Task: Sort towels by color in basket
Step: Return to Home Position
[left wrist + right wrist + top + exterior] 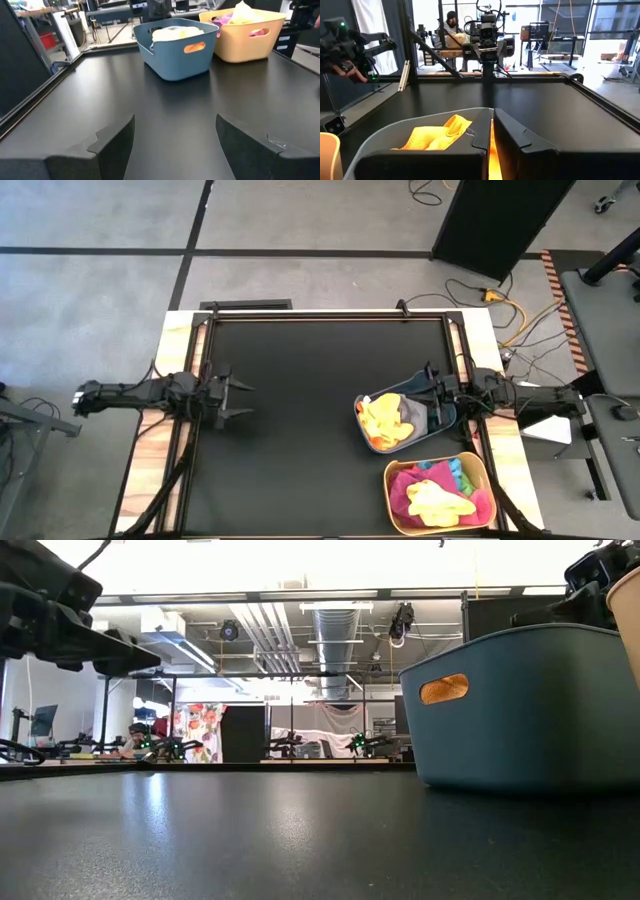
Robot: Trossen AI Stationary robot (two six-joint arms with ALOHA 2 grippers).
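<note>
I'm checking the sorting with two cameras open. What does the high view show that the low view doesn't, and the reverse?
Only the high view: the bins' contents. The blue bin holds an orange-yellow towel and a grey towel; the yellow bin holds pink towels and a yellow towel. Both views show the left tool, open over the table, and the right tool, above the blue bin. Only the low view: the blue bin's handle hole and the room behind. Both: the two bins, the two tools and the table.
</note>
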